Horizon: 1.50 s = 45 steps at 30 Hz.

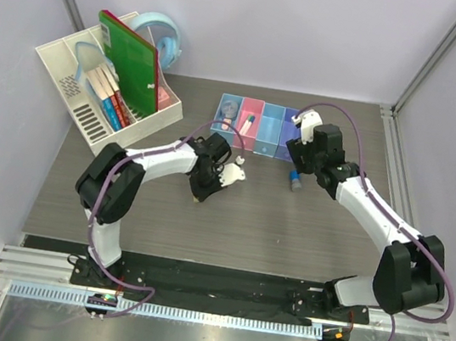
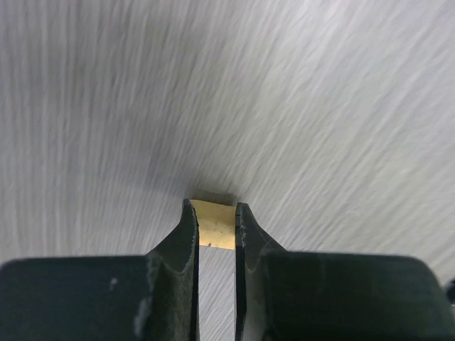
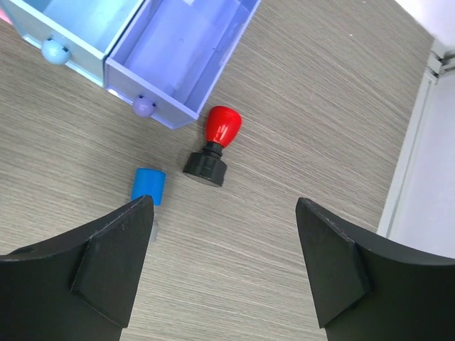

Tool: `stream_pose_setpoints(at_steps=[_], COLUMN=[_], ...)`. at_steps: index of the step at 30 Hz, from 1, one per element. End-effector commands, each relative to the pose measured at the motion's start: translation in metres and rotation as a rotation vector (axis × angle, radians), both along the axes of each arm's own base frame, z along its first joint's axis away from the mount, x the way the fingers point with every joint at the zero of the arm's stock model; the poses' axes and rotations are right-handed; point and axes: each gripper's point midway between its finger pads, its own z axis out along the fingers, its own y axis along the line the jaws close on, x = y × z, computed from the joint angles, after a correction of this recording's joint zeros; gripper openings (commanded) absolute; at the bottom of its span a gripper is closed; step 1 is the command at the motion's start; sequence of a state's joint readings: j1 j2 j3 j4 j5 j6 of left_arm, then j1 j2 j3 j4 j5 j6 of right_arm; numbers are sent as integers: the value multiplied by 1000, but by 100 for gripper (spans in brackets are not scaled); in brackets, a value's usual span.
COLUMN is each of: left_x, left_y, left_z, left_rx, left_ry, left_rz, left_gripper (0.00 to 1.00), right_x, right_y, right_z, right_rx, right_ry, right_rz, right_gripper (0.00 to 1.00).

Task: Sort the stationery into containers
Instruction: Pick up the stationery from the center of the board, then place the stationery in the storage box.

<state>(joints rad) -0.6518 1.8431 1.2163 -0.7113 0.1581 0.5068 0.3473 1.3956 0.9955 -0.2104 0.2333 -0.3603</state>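
The left gripper (image 2: 215,213) pinches a small, pale yellow-orange, flat-faced block (image 2: 213,231) at the lower centre of its wrist view, while the right gripper (image 3: 224,206) holds its jaws spread near a red-knobbed, black-based stamp (image 3: 213,145).

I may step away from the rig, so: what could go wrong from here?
The left gripper pinches the tiny orange block only at its fingertips, so it might slip out on the lift. The open right gripper hangs over the red-and-black cylinder and the blue-grey cylinder, which sit close together. Closing on one could knock the other, and it may roll.
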Motion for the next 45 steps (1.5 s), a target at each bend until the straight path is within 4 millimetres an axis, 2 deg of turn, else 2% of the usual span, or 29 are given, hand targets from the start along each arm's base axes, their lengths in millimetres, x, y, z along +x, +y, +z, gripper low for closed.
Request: stream_pose_setpoints(at_steps=[1, 2, 3, 5, 6, 9, 10, 12, 17, 19, 20, 25, 26, 27, 33, 42, 43, 45], left_x=[-8, -5, 8, 15, 27, 37, 46, 55, 96, 107, 115, 148, 152, 158, 169, 205, 209, 216], left_y=[-30, -34, -47, -57, -67, -80, -88, -97, -142, -159, -170, -203, -208, -213, -225, -240, -242, -246], left_z=[18, 26, 43, 57, 70, 82, 93, 99, 119, 114, 124, 135, 129, 136, 138, 146, 139, 142], left_rx=[-108, -123, -163, -194, -220, -250, -273, -290, -401, -441, -471, -566, -569, -587, -640, -715, -711, -726], left_ry=[90, 84, 47, 40, 9, -6, -36, -67, -156, -157, -186, -288, -289, -309, -325, -465, -467, -498], left_rz=[-33, -34, -38, -41, -42, -47, -51, -60, -72, -67, -77, -82, -76, -74, -40, 30, 35, 37], left_gripper=[0, 0, 0, 0, 0, 0, 0, 0, 0, 0, 0, 0, 0, 0, 0, 0, 0, 0], right_x=[4, 4, 4, 3, 3, 1, 0, -1, -4, -5, -7, -12, -12, -13, -16, -13, -13, -13], right_y=[-14, -17, -19, -27, -32, -45, -48, -58, -82, -86, -90, -98, -101, -102, -113, -115, -115, -115], right_z=[42, 46, 49, 55, 58, 66, 67, 74, 84, 83, 79, 74, 72, 71, 61, 52, 50, 52], right_rx=[14, 16, 15, 9, 7, 6, 0, -9, 12, 12, 7, 4, 3, 4, -9, 6, 5, 3], right_ry=[-124, -136, -143, -161, -166, -189, -191, -211, -240, -239, -231, -224, -222, -220, -207, -190, -188, -189], right_rz=[-62, -74, -85, -113, -127, -168, -176, -205, -276, -290, -298, -326, -334, -338, -368, -381, -381, -382], right_gripper=[86, 87, 87, 87, 87, 88, 88, 88, 88, 88, 88, 88, 88, 88, 88, 88, 88, 88])
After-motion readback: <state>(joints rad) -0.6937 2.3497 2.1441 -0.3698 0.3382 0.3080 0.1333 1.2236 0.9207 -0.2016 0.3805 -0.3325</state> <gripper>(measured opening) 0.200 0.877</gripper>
